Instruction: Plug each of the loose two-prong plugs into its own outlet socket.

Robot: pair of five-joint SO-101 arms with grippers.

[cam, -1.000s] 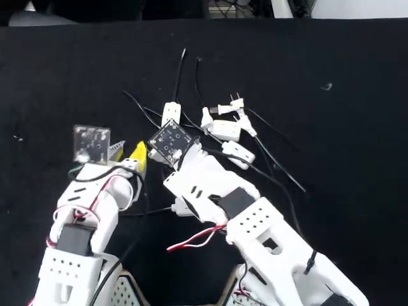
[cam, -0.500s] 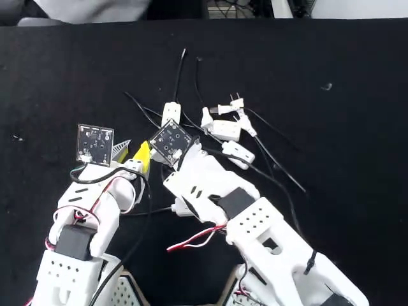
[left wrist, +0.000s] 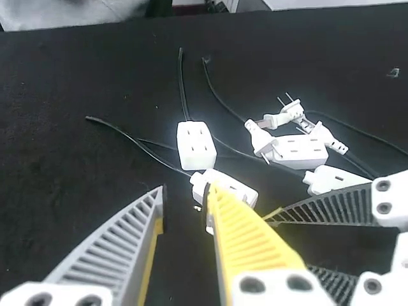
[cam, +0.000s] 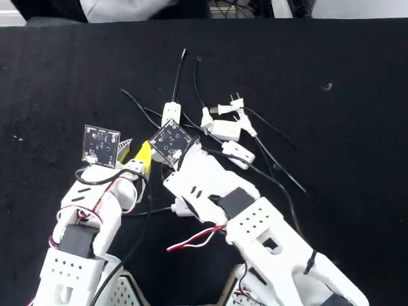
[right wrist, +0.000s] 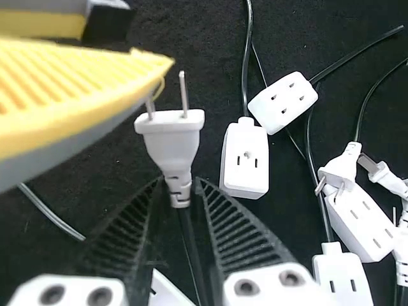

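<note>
My right gripper (right wrist: pixel 176 186) is shut on the neck of a white two-prong plug (right wrist: pixel 171 134), prongs pointing away from the wrist. Just beyond the prongs lies the yellow finger (right wrist: pixel 70 70) of my left gripper (left wrist: pixel 183 191), which is open with nothing between its fingers. Beside the held plug lie two white outlet blocks (right wrist: pixel 243 158) (right wrist: pixel 282 102). In the left wrist view, one outlet block (left wrist: pixel 196 145) lies ahead of the open fingers. A second outlet block (left wrist: pixel 224 186) lies partly under the yellow finger (left wrist: pixel 242 236). From above, both grippers meet near the outlet (cam: pixel 170 113).
More white outlets (cam: pixel 224 129) (cam: pixel 237 153) and a loose plug (cam: pixel 233 105) lie in a tangle of thin black cords (cam: pixel 280 162) to the right on the black table (cam: pixel 331 57). The cords trail toward the far edge.
My left arm has shifted a little to the right, bringing its fingers closer to the right gripper. The right arm and its plug have stayed put.
</note>
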